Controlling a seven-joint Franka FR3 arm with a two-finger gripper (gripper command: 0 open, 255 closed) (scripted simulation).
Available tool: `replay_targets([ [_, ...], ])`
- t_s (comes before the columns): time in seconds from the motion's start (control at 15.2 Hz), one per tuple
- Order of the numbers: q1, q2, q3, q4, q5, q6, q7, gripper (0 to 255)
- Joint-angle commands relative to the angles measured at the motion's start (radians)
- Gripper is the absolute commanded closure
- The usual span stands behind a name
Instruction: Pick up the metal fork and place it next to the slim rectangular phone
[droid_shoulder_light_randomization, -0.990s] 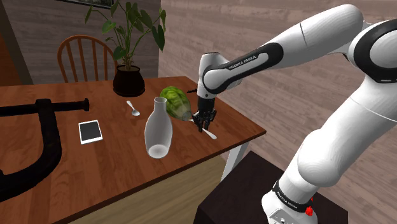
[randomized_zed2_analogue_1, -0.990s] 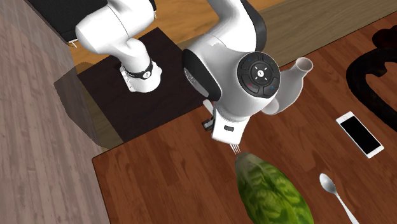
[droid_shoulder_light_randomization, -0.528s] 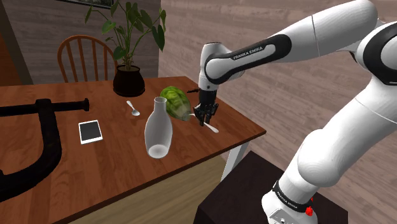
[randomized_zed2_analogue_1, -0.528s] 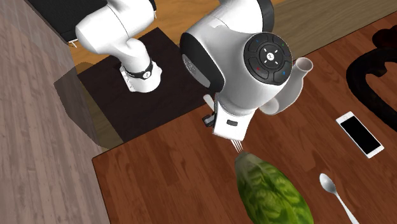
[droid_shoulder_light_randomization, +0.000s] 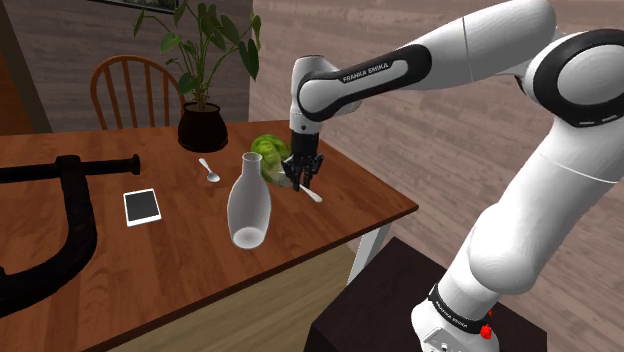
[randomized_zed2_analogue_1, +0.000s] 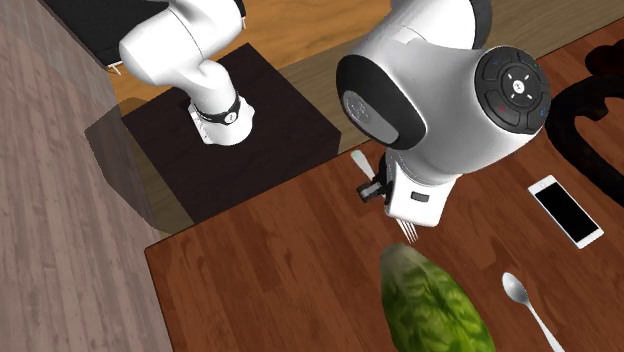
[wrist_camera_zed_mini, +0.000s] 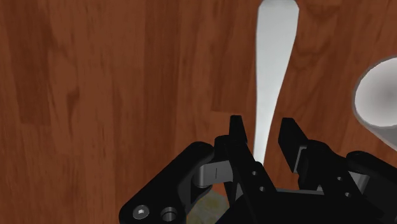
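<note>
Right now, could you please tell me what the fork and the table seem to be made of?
The fork looks pale grey, smooth and softly shaded: probably metal. The table shows reddish-brown grain streaks and plank seams: apparently wood.

Vase (droid_shoulder_light_randomization: 249, 205), spoon (droid_shoulder_light_randomization: 209, 170), plant (droid_shoulder_light_randomization: 205, 45), perhaps lettuce (randomized_zed2_analogue_1: 430, 305)

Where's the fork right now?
In the shoulder view the fork is clasped in the gripper over the table's right part, just right of the green lettuce and the pale vase.
</note>
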Motion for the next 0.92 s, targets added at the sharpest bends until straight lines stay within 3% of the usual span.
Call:
replay_targets([
  [0.0,0.011,0.083,0.014,0.083,-0.008,0.001,0.031,255],
  [0.46,0.065,0.339,0.044,0.406,-0.048,-0.064,0.129,255],
  [0.86,0.128,0.591,0.05,0.771,-0.088,-0.176,0.198,255],
])
